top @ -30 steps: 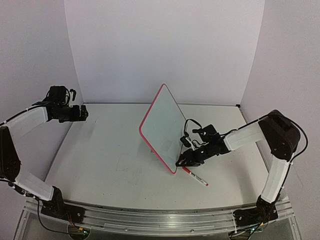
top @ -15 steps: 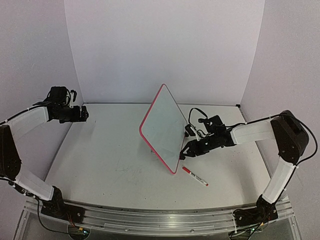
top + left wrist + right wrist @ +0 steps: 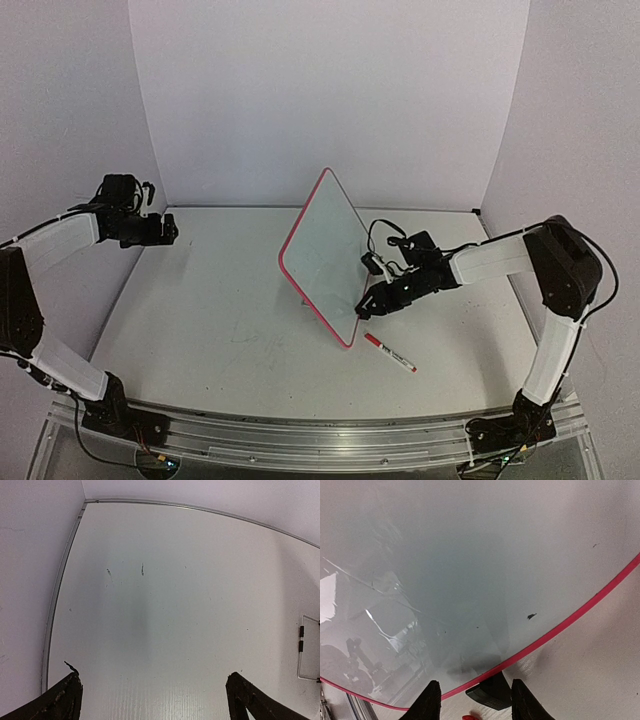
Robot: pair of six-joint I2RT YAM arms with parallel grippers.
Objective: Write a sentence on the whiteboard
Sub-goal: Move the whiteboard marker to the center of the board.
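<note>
Your right claw [image 3: 366, 306] is about half open and holds nothing. It sits at the low corner of the whiteboard [image 3: 322, 250], at about 4 o'clock from the board's middle. In the wrist view, the board's pink rim [image 3: 555, 632] runs just past the fingertips [image 3: 429, 700], and one black foot [image 3: 487, 692] of the board shows in the gap between them. You cannot tell if a fingertip touches the foot.

Your left claw [image 3: 170, 231] is wide open and holds nothing, far off at 9 o'clock.

You have one whiteboard, standing tilted in the middle of the table [image 3: 200, 300]. Its face is white, with a few small dark specks [image 3: 532, 615]. One red-capped marker [image 3: 391, 354] lies flat on the table at 5 o'clock from the board, near your right claw but not in it.
</note>
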